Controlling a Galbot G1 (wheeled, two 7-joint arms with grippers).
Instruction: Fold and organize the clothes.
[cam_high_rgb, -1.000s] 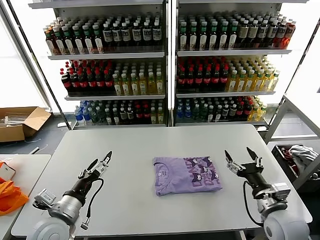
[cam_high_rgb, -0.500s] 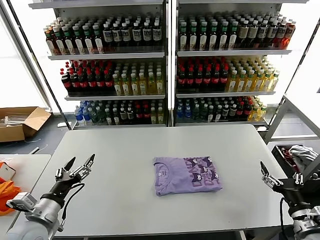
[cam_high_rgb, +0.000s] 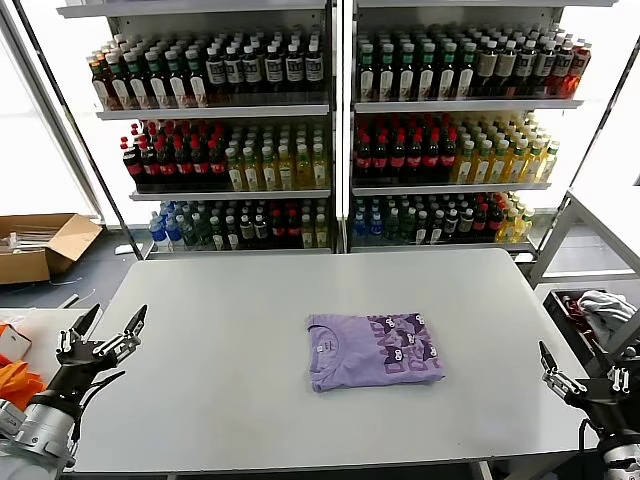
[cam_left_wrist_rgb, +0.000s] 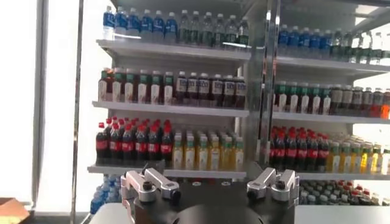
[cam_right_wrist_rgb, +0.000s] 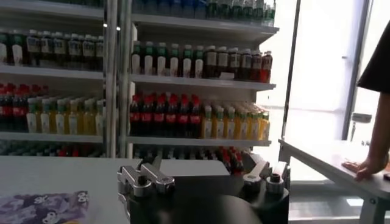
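The lavender T-shirt lies folded into a rectangle at the middle of the grey table, its dark purple and white print and small white neck label facing up. A corner of it also shows in the right wrist view. My left gripper is open and empty beyond the table's left edge, far from the shirt. My right gripper is open and empty at the table's front right corner. Neither touches the shirt.
Shelves of bottles stand behind the table. Bright orange fabric lies on a side table at the left. A cardboard box sits on the floor at the left. A bin holding a white cloth stands at the right.
Both arms have drawn back from beside the shirt, the left one outward to the left edge and the right one to the front right corner. The shirt has not moved.
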